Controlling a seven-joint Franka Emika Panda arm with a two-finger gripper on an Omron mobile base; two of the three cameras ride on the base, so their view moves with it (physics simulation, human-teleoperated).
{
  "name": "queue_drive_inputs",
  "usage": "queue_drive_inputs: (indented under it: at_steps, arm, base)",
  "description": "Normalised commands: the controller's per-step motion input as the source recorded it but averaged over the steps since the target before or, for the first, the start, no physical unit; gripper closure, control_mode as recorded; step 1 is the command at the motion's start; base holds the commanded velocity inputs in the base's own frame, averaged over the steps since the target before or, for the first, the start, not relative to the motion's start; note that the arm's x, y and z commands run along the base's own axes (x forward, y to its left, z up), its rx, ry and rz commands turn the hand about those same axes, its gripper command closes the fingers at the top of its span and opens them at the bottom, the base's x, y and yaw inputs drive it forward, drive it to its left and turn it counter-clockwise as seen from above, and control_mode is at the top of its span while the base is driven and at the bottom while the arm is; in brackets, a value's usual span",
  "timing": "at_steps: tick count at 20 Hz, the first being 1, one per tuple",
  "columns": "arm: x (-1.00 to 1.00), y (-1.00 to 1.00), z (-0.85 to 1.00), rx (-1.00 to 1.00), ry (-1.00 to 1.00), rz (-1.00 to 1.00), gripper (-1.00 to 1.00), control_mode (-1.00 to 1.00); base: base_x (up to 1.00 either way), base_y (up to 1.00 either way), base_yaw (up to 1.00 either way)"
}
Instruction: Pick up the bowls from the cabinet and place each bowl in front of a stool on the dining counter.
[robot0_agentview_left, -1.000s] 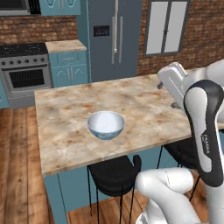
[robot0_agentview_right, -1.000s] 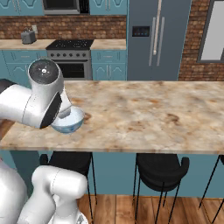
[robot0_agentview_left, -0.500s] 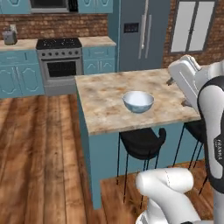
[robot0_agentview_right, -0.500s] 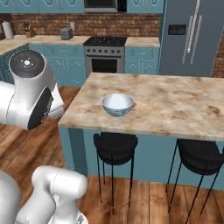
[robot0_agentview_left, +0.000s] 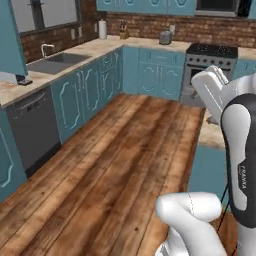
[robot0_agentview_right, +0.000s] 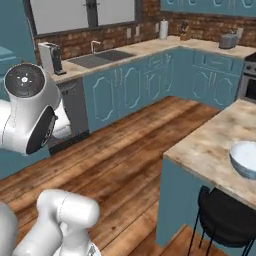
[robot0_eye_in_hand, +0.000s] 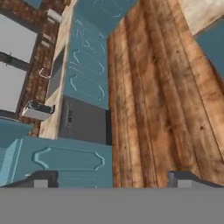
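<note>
Right base view shows one bowl (robot0_agentview_right: 245, 159) resting on the dining counter (robot0_agentview_right: 210, 145) above a stool (robot0_agentview_right: 225, 220). My gripper (robot0_eye_in_hand: 113, 178) gapes wide, holding nothing.

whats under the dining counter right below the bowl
A black stool stands under the dining counter's overhang, just below the bowl. Its padded seat and thin legs show; the frame edge cuts off its right side. The counter's teal base hides whatever lies behind it.
</note>
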Motion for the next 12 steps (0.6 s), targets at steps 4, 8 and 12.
queue_drive_inputs:
  at_steps: [4, 8, 12]
  arm:
    - [0.00, 0.00, 0.00, 0.00, 0.00, 0.00, -1.00, 1.00]
    - [0.00, 0.00, 0.00, 0.00, 0.00, 0.00, -1.00, 1.00]
    - [0.00, 0.00, 0.00, 0.00, 0.00, 0.00, -1.00, 1.00]
  base:
    - [0.00, 0.00, 1.00]
    - [0.00, 0.00, 1.00]
    - [0.31, 0.00, 0.93]
